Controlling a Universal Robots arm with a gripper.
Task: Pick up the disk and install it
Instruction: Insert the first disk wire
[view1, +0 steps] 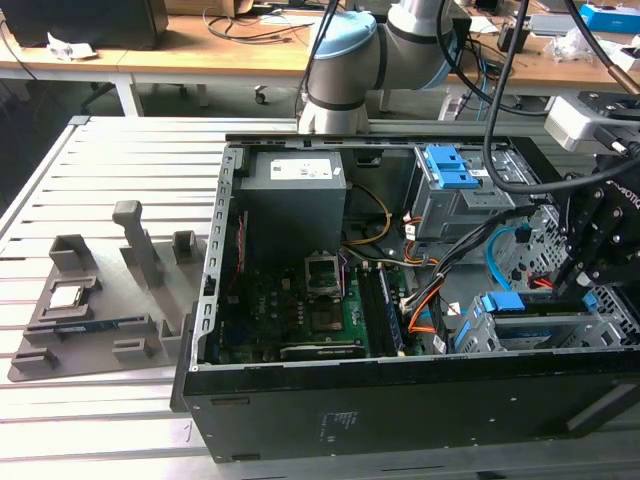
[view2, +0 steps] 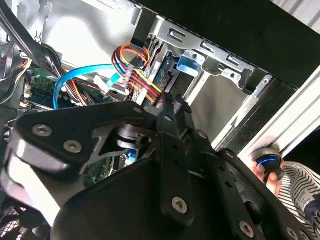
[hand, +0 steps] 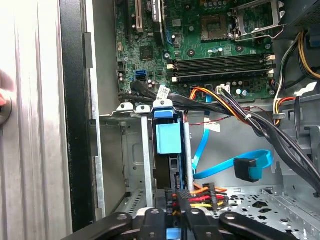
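First wrist view, gripper (hand: 172, 220) at disk (hand: 172, 172)

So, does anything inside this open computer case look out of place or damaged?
The flat light-blue data cable over the grey metal case floor ends in a plug that seems joined to nothing, lying loose beside the drive cage. Nothing else looks damaged or askew.

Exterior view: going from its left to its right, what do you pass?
Grey fixture tray → power supply box → motherboard → upper drive cage with blue latch → gripper over the lower drive cage.
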